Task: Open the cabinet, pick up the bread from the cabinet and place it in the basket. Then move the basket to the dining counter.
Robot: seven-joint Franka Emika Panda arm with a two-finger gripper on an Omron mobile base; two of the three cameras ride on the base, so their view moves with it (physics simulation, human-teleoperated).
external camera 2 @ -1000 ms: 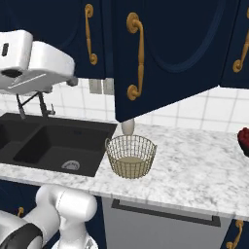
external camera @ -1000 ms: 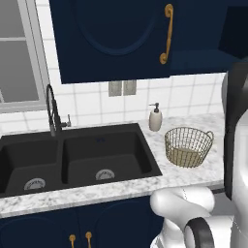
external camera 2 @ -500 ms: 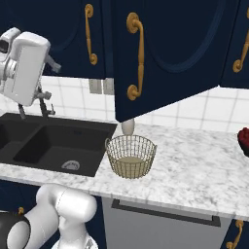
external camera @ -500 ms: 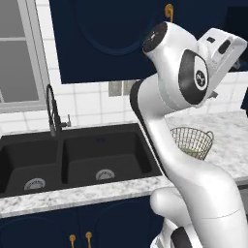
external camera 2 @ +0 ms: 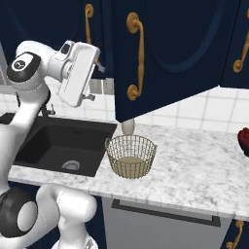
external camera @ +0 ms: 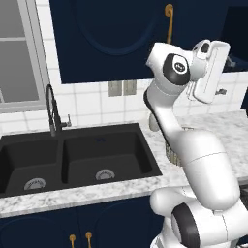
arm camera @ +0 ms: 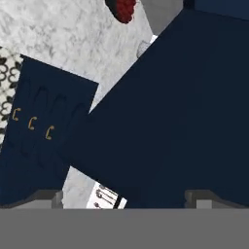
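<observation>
The navy cabinet point(external camera 2: 185, 44) hangs above the marble worktop. Its door with the long brass handle point(external camera 2: 136, 56) looks swung out toward me. My gripper point(external camera 2: 96, 80) is raised at cabinet height, just left of that door's edge, open and holding nothing. In the left base view the gripper point(external camera: 226, 76) points right, to the right of the brass handle point(external camera: 168, 19). In the hand view the two fingertips point(arm camera: 48, 197) stand wide apart in front of dark navy panels. The wire basket point(external camera 2: 130, 155) stands on the worktop under the door, partly hidden behind my arm as the basket point(external camera: 169, 151). The bread and the dining counter are out of view.
A black double sink point(external camera: 72, 160) with a dark faucet point(external camera: 53, 111) lies left of the basket. A white soap bottle point(external camera 2: 127, 127) stands behind the basket. Something dark red point(external camera 2: 243, 141) sits at the worktop's far right. Low navy cabinets point(external camera: 77, 227) run under the worktop.
The arm has swung forward and to the right, bringing the hand from the far left toward the cabinet door's edge. The jaws stay wide open. The basket has not moved.
</observation>
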